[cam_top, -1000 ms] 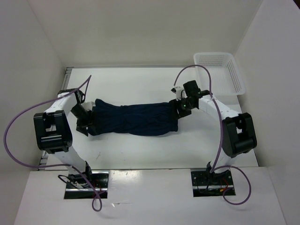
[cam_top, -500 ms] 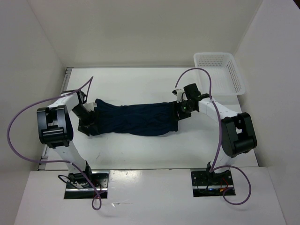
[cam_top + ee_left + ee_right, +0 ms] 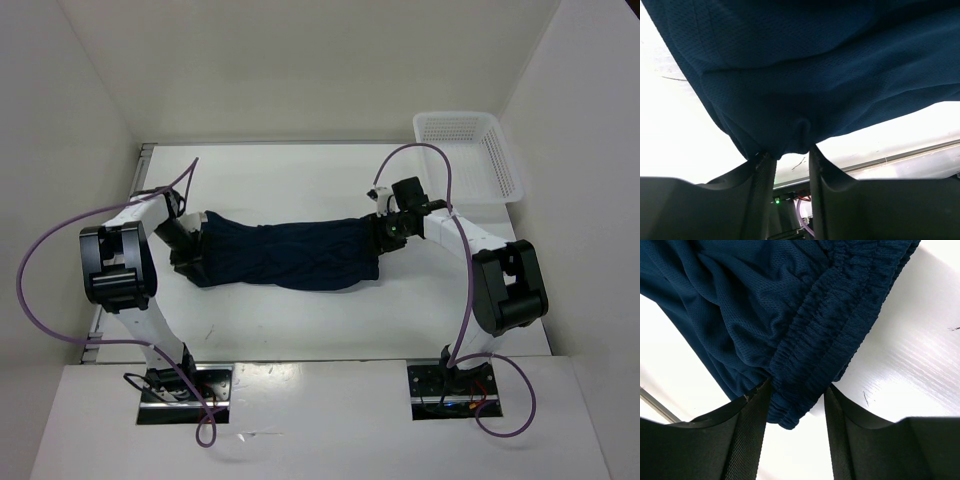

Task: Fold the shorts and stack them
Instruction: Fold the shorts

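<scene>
The dark navy shorts (image 3: 285, 255) lie bunched in a long strip across the middle of the table. My left gripper (image 3: 190, 252) is at their left end. In the left wrist view a fold of the hem (image 3: 800, 75) dips between the tips of my left gripper (image 3: 788, 152), whose jaws stand apart with a gap below the cloth. My right gripper (image 3: 384, 233) is at the shorts' right end. There the gathered waistband (image 3: 815, 355) lies between the jaws of my right gripper (image 3: 797, 390), against the left finger, with bare table showing beside the right finger.
A white mesh basket (image 3: 470, 150) stands at the back right corner. White walls close in the table on the left, back and right. Purple cables loop from both arms.
My left gripper has shifted down and in against the shorts' left end. The jaws of both grippers have narrowed around the cloth. The shorts have barely moved.
</scene>
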Available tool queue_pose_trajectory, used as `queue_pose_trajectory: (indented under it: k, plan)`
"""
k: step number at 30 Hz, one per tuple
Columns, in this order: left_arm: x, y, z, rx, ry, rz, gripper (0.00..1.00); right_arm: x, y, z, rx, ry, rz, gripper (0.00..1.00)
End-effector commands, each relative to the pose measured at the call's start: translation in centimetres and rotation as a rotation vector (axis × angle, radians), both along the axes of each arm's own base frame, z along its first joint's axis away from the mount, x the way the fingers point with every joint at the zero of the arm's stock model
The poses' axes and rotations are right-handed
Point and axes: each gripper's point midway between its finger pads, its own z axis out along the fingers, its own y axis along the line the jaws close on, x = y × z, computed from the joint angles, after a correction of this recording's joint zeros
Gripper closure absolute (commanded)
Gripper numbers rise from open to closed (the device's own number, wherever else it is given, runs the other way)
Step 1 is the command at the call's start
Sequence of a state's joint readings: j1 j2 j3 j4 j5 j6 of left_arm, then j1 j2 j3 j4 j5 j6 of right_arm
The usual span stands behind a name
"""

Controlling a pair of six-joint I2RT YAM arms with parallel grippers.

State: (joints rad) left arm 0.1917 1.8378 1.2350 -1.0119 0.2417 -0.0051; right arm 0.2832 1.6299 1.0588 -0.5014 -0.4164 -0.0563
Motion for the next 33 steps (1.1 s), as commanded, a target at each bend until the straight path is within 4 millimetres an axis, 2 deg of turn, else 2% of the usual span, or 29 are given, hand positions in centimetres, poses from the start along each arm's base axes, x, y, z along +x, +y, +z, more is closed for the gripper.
queue_pose_trajectory:
  k: [1, 4, 6, 10, 11, 12, 13, 14, 17, 19, 23, 26, 29, 33]
  plan:
    - [0.7, -0.5, 0.3, -0.030, -0.013, -0.005, 0.62, 0.7, 0.3, 0.6, 0.023, -0.036, -0.003, 0.50]
    - [1.0, -0.4, 0.5, -0.028, -0.022, -0.005, 0.67, 0.7, 0.3, 0.6, 0.023, -0.036, -0.003, 0.55]
    - [1.0, -0.4, 0.5, -0.028, -0.022, -0.005, 0.76, 0.7, 0.3, 0.6, 0.023, -0.036, -0.003, 0.60]
    - [1.0, -0.4, 0.7, -0.026, -0.031, -0.005, 0.96, 0.9, 0.3, 0.6, 0.026, -0.045, -0.003, 0.76]
    - [1.0, -0.4, 0.7, -0.026, -0.031, -0.005, 1.00, 0.9, 0.3, 0.6, 0.026, -0.045, -0.003, 0.81]
    - [1.0, -0.4, 0.7, -0.026, -0.031, -0.005, 1.00, 0.9, 0.3, 0.6, 0.023, -0.049, 0.004, 0.81]
    - [1.0, -0.4, 0.7, -0.026, -0.031, -0.005, 1.00, 0.6, 0.4, 0.6, 0.028, -0.038, 0.009, 0.78]
    - [1.0, -0.4, 0.7, -0.026, -0.031, -0.005, 1.00, 0.5, 0.2, 0.7, 0.019, -0.039, 0.026, 0.59]
    - [1.1, -0.5, 1.0, -0.034, -0.042, -0.004, 1.00, -0.9, 0.1, 0.3, 0.013, 0.008, 0.059, 0.43]
    - [0.9, -0.6, 1.0, -0.035, -0.033, -0.004, 1.00, -1.7, -0.2, -0.2, -0.001, 0.048, 0.066, 0.43]
    - [1.4, -0.6, 1.7, -0.040, -0.055, -0.004, 1.00, -2.7, 0.7, 0.5, 0.061, 0.106, 0.063, 0.41]
    - [1.9, -0.6, 2.2, -0.038, -0.067, -0.004, 1.00, -4.1, 1.2, -0.6, 0.102, 0.193, 0.018, 0.37]
    - [1.7, -0.6, 2.5, -0.038, -0.067, -0.004, 1.00, -4.0, 2.4, 0.2, 0.174, 0.210, 0.003, 0.37]
    - [2.0, -0.5, 2.6, -0.036, -0.076, -0.004, 1.00, -3.9, 3.0, -0.3, 0.212, 0.248, -0.038, 0.39]
